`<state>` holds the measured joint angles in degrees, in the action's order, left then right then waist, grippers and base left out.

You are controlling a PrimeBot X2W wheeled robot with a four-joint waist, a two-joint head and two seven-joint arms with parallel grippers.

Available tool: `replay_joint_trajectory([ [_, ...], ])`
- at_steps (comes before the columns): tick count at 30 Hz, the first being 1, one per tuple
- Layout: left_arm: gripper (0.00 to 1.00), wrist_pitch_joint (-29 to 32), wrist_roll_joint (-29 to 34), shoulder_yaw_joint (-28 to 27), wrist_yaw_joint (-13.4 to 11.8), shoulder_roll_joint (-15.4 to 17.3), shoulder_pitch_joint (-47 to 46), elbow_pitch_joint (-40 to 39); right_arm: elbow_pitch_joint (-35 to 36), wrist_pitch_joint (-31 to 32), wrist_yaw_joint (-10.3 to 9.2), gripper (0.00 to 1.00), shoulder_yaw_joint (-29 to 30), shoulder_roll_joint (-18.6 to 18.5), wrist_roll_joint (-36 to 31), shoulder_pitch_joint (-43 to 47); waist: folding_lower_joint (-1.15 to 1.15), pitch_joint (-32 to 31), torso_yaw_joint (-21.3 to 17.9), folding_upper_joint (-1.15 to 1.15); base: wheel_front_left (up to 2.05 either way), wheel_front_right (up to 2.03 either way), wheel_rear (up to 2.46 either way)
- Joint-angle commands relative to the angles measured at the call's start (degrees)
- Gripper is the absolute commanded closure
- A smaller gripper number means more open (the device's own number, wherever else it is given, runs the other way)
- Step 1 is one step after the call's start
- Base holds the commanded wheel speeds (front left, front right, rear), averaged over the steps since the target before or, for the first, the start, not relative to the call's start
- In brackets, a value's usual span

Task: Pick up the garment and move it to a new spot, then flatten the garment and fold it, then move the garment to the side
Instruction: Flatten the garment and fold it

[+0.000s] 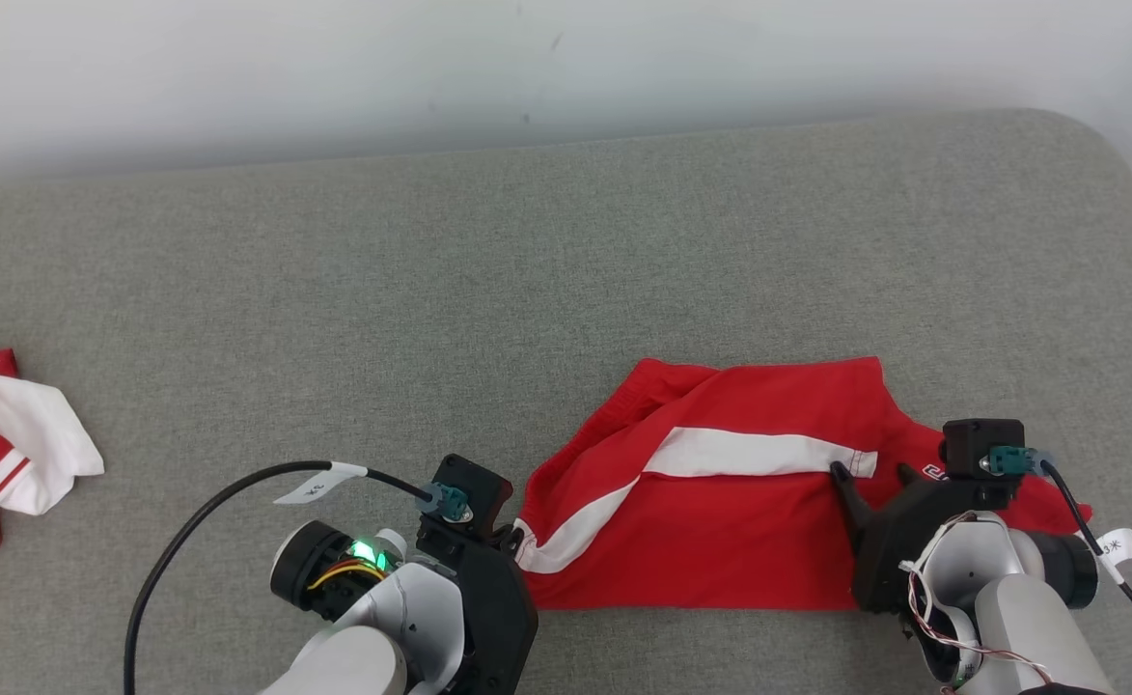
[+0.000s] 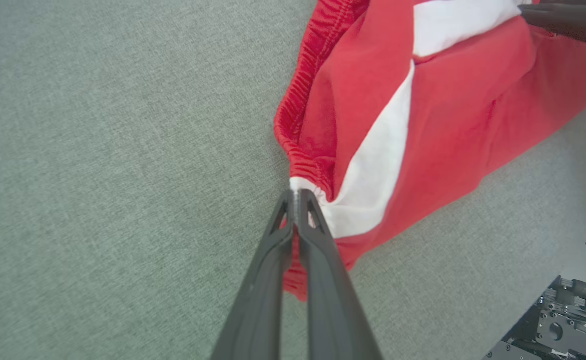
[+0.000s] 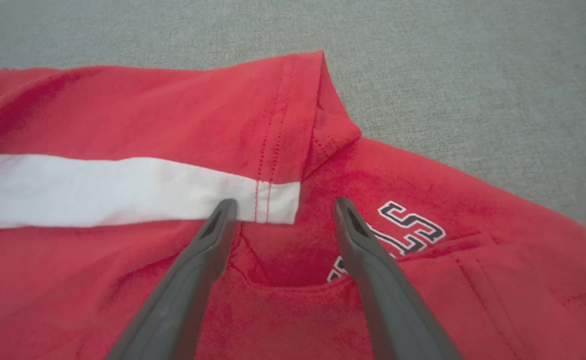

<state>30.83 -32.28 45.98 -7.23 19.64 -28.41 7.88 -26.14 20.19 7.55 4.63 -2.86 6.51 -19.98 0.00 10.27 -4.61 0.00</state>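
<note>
The red shorts (image 1: 720, 541) lie on the grey worktop (image 1: 566, 251), near its front edge and a bit to the right. A white stripe (image 1: 759, 452) runs across them.

The left claw (image 1: 512, 541) is shut tight on the corner of the stretchy waistband (image 2: 297, 110), right where the stripe ends. The right claw (image 1: 871, 473) has its two fingers wide apart and holds nothing. It sits over the other end of the shorts, where the leg hem (image 3: 278, 130) folds over.

I think the job now is making the shorts flat. To do it well, the right claw should go down on the hem corner and pinch it. The left claw should keep its hold. Then both can pull gently away from each other, low over the worktop, so the wrinkles go away. If they pull too hard, the cloth may slip out. If they lift too high, it may bunch up again.

Some things are hard to see. The right arm covers the far right end of the shorts in the head view. Dark letters (image 3: 412, 227) show on the cloth, but part of them is tucked under a fold, so I cannot read them. I cannot tell if the right fingertips touch the cloth or float just over it, or how many layers the left claw pinches. More red and white clothes (image 1: 6, 454) lie far to the left, cut off by the edge.
</note>
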Motion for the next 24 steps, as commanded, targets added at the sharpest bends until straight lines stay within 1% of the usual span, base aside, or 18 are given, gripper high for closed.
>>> replay_joint_trajectory([
  [1, 1.00, -0.3, -0.5, 0.0, 0.0, 0.1, -0.4, 0.1, -0.8, 0.4, -0.13, 0.00, -0.5, 0.0, 1.6, -0.5, 0.00, 0.2, 0.2, 0.00, 0.00, 0.00, 0.00],
  [6, 1.00, -0.1, -0.8, 0.0, 0.1, 0.1, -0.9, 0.2, -2.9, 0.0, -0.13, 0.00, -1.0, 0.0, 5.3, -1.2, 0.00, 0.5, 0.4, 0.00, 0.00, 0.00, 0.00],
  [8, 1.00, 0.0, -0.9, 0.1, 0.0, 0.0, -1.0, 0.3, -3.7, -0.4, -0.13, 0.00, -1.2, 0.0, 5.7, -1.6, 0.00, 0.5, 0.5, 0.00, 0.00, 0.00, 0.00],
  [9, 1.00, 0.0, -0.9, 0.1, 0.0, 0.0, -1.0, 0.4, -3.9, -0.7, -0.13, 0.03, -1.3, 0.0, 5.8, -1.9, 0.00, 0.5, 0.5, 0.00, 0.00, 0.00, 0.00],
  [10, 1.00, 0.1, -0.9, 0.1, -0.1, 0.0, -1.1, 0.4, -4.1, -1.0, -0.13, 0.15, -1.4, 0.0, 5.7, -2.2, 0.00, 0.5, 0.5, 0.00, 0.00, 0.00, 0.00],
  [11, 1.00, 0.1, -0.9, 0.1, -0.1, 0.0, -1.1, 0.4, -4.2, -1.2, -0.13, 0.42, -1.4, 0.0, 5.5, -2.4, 0.00, 0.5, 0.5, 0.00, 0.00, 0.00, 0.00],
  [12, 1.00, 0.1, -0.9, 0.2, -0.1, -0.1, -1.1, 0.4, -4.3, -1.4, -0.13, 0.50, -1.4, 0.0, 5.2, -2.4, 0.00, 0.5, 0.5, 0.00, 0.00, 0.00, 0.00],
  [13, 1.00, 0.1, -0.9, 0.2, -0.1, -0.1, -1.1, 0.5, -4.5, -1.6, -0.13, 0.52, -1.3, 0.0, 5.1, -2.5, 0.00, 0.5, 0.5, 0.00, 0.00, 0.00, 0.00],
  [18, 1.00, 0.0, -1.2, 0.3, -0.3, -0.3, -1.0, 0.7, -4.4, -1.7, -0.13, 0.53, -1.4, 0.0, 4.9, -2.0, 0.00, 0.1, 0.3, 0.00, 0.00, 0.00, 0.00],
  [20, 1.00, 0.0, -1.4, 0.3, -0.2, -0.2, -1.0, 0.8, -4.2, -1.5, -0.13, 0.54, -1.3, 0.0, 4.4, -1.7, 0.00, -0.1, 0.2, 0.00, 0.00, 0.00, 0.00],
  [23, 1.00, -0.2, -1.2, 0.4, -0.3, -0.2, -0.9, 0.8, -3.7, -1.4, -0.13, 0.59, -0.9, 0.0, 3.7, -1.1, 0.00, -0.4, 0.0, 0.00, 0.00, 0.00, 0.00],
  [24, 1.00, -0.2, -1.3, 0.4, -0.3, -0.2, -0.8, 0.8, -3.6, -1.3, -0.13, 0.64, -0.9, 0.0, 3.6, -0.9, 0.00, -0.5, -0.1, 0.00, 0.00, 0.00, 0.00],
])
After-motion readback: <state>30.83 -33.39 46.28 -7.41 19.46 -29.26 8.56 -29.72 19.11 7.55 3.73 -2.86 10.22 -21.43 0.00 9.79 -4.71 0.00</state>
